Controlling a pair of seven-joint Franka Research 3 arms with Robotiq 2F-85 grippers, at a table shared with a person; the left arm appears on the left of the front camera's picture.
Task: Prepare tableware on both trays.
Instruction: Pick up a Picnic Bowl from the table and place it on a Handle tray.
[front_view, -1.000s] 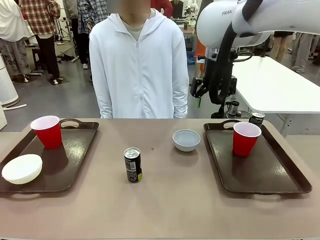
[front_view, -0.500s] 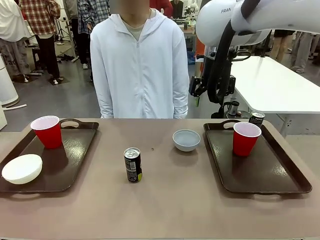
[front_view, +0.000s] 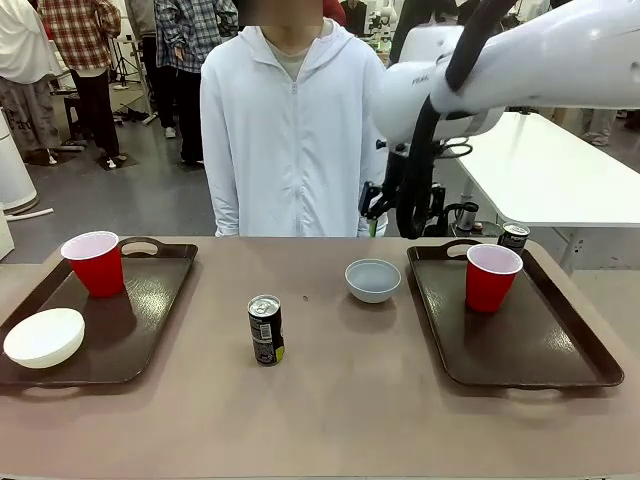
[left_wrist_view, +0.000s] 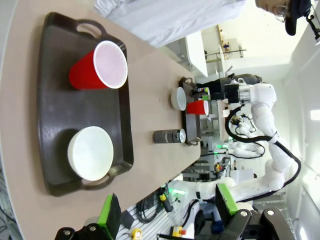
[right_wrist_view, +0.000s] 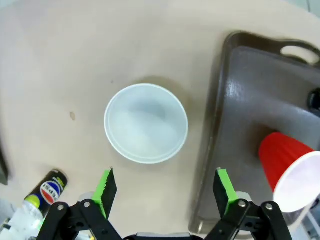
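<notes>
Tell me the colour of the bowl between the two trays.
Pale grey-blue. The bowl shows best in the right wrist view.

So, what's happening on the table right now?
The right gripper hovers open over the pale grey-blue bowl on the table between the trays. The left tray holds a red cup and a white bowl; the right tray holds the other red cup. One black can stands mid-table. The left gripper is open, holding nothing.

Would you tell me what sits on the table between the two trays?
A black can and a grey-blue bowl, apart from each other, in the front view.
</notes>
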